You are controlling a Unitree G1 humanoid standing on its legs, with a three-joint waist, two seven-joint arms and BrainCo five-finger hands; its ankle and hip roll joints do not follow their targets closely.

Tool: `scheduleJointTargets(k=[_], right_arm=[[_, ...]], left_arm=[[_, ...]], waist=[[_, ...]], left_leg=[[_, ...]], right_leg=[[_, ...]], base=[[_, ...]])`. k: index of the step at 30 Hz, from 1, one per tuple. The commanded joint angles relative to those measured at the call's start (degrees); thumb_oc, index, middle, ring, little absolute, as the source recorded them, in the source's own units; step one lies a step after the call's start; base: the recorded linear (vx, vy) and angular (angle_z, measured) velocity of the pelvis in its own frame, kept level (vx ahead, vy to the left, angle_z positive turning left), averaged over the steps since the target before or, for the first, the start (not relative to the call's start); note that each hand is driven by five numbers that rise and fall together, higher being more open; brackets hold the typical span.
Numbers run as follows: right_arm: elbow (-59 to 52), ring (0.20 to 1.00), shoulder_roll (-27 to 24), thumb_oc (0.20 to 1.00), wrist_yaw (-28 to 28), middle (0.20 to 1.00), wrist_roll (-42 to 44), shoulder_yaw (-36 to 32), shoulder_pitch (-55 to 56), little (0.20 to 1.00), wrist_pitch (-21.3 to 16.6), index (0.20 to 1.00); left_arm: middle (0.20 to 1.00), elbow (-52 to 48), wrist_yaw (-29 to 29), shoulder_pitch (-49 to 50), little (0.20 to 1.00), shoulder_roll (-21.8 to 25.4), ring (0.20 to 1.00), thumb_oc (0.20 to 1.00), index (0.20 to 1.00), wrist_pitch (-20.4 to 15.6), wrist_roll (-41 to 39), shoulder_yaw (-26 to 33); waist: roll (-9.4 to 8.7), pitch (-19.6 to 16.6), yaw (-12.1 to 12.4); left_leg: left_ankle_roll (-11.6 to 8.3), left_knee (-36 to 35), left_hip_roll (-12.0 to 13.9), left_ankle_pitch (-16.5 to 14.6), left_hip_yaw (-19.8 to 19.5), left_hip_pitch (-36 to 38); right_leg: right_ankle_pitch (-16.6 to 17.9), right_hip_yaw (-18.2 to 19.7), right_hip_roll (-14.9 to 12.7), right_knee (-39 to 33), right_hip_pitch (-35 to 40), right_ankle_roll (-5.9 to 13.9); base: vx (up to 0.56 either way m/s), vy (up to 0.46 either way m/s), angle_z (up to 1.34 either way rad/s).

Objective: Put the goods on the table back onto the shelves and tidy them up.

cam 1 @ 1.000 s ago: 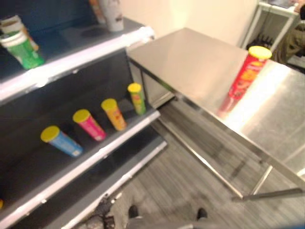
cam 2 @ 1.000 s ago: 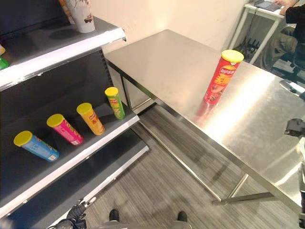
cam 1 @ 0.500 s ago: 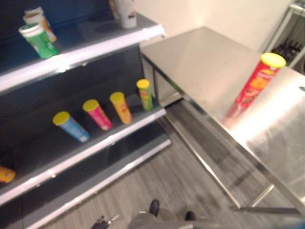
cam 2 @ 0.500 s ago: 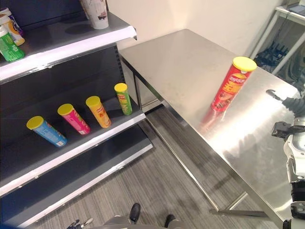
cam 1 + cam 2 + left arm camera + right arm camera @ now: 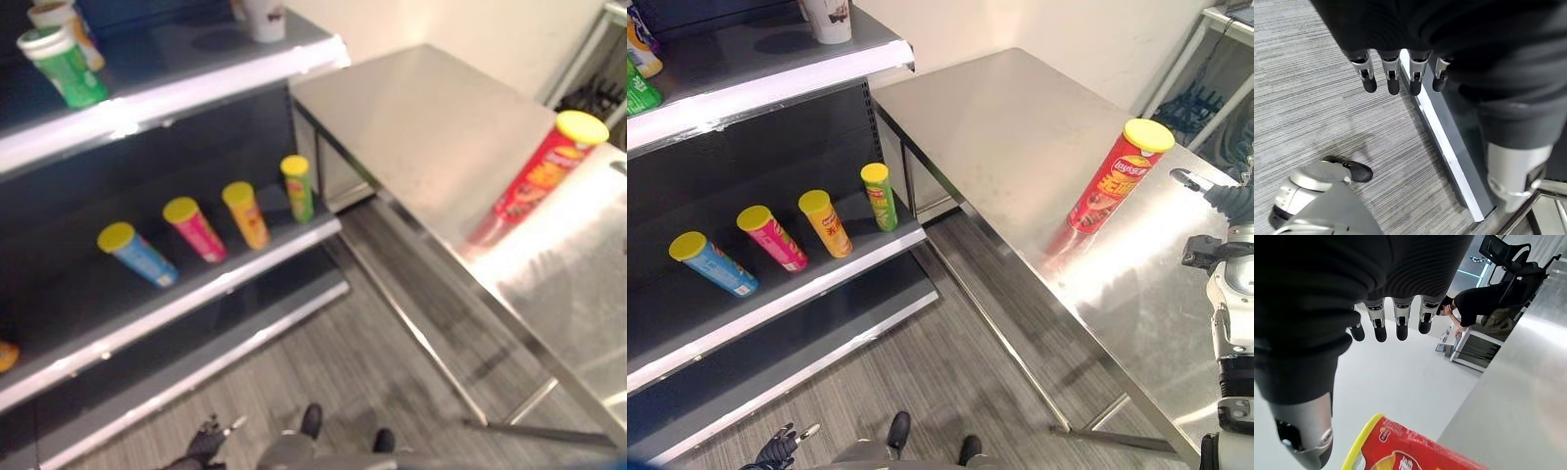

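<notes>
A tall red cylindrical chip can with a yellow lid (image 5: 1112, 178) stood upright on the stainless steel table (image 5: 1019, 127), unheld. The right hand (image 5: 1388, 318) hovered near it, fingers straight and relaxed, holding nothing. The left hand (image 5: 1400, 73) hung low over the floor, fingers likewise relaxed and empty. 4 yellow-lidded cans (image 5: 784, 235) stood upright on the dark middle shelf (image 5: 774, 313).

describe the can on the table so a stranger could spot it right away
Look at the steel table to the right of the dark shelves. Near its front edge one tall red can with a yellow lid stands upright, alone. The other yellow-lidded cans are all on the shelf, none red.
</notes>
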Motion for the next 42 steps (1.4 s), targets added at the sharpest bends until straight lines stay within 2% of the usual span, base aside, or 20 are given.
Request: scheduleJointTargets(k=[1,13,25,26,27,28,38,42], right_arm=[[-0.42,1.000,-3.87,1.000,1.39,1.000,1.10,5.64,-5.19,1.000,-0.82,1.000],[6.47,1.000,-5.72,1.000,1.05,1.000,0.07,13.99,-14.48,1.000,0.75,1.000],[10.76,1.000,-6.98,1.000,0.24,1.000,-1.66,16.61,-17.70,1.000,2.37,1.000],[11.96,0.586,-7.68,0.586,0.20,0.586,-2.40,17.28,-18.34,0.586,3.07,0.586],[12.04,0.241,-7.70,0.241,0.20,0.241,-2.38,17.43,-18.52,0.241,3.06,0.241],[12.28,0.200,-7.93,0.200,0.19,0.200,-2.65,18.00,-19.14,0.200,3.28,0.200],[7.53,0.200,-8.89,0.200,0.28,0.200,-3.38,17.78,-18.37,0.200,2.66,0.200],[-1.07,0.200,-7.57,0.200,-1.15,0.200,-2.09,12.38,-14.65,0.200,0.12,0.200]], left_arm=[[1.000,0.49,-0.28,-0.86,1.000,2.20,1.000,1.000,1.000,-1.04,-0.61,-0.36],[1.000,1.00,0.50,-1.01,1.000,2.24,1.000,1.000,1.000,-1.04,-1.83,-1.13],[1.000,0.79,1.20,-1.55,1.000,2.28,1.000,1.000,1.000,-0.92,-2.44,-1.63],[1.000,1.02,1.39,-1.68,1.000,2.32,1.000,1.000,1.000,-0.87,-2.42,-1.64],[1.000,1.03,1.40,-1.69,1.000,2.27,1.000,1.000,1.000,-0.87,-2.42,-1.61],[1.000,0.95,1.58,-1.81,1.000,2.31,1.000,1.000,1.000,-0.80,-2.44,-1.72],[1.000,0.73,1.80,-2.05,1.000,2.09,1.000,1.000,1.000,-0.86,-2.95,-1.13],[1.000,0.73,2.12,-2.68,1.000,1.98,1.000,1.000,1.000,-0.90,-3.09,-0.09]], waist=[[-1.36,-2.03,2.20],[-1.84,-1.34,3.34],[-1.99,-0.86,3.78],[-2.08,-0.85,3.71],[-2.05,-0.83,3.67],[-2.10,-0.79,3.65],[-2.23,-0.92,3.20],[-2.19,-1.16,3.15]], left_leg=[[-3.63,0.06,5.39,-6.59,1.40,1.35],[-4.15,0.06,5.61,-6.21,0.34,0.40],[-4.62,0.06,5.78,-5.77,-1.25,-0.13],[-4.66,0.06,5.80,-5.76,-1.28,-0.13],[-4.67,0.06,5.80,-5.76,-1.28,-0.13],[-4.67,0.06,5.84,-5.74,-1.30,-0.13],[-4.92,0.06,6.35,-5.90,-0.99,0.36],[-5.16,0.06,6.93,-5.99,-0.90,0.90]], right_leg=[[-1.78,3.27,-4.19,2.70,-3.49,3.74],[-1.93,2.04,-4.18,2.47,-3.47,3.66],[-2.53,0.61,-4.23,3.22,-3.37,3.30],[-2.59,0.66,-4.15,3.27,-3.36,3.26],[-2.60,0.66,-4.15,3.28,-3.36,3.25],[-2.56,0.66,-4.12,3.29,-3.37,3.24],[-2.80,1.06,-3.77,3.23,-2.99,3.05],[-3.29,1.28,-3.43,3.46,-2.64,2.82]], base=[[0.04,-0.011,0.00],[0.00,-0.004,0.02],[0.01,-0.019,0.10],[0.00,0.000,0.00],[0.00,0.000,0.00],[0.00,0.000,0.00],[0.00,0.000,0.00],[-0.01,-0.054,-0.02]])
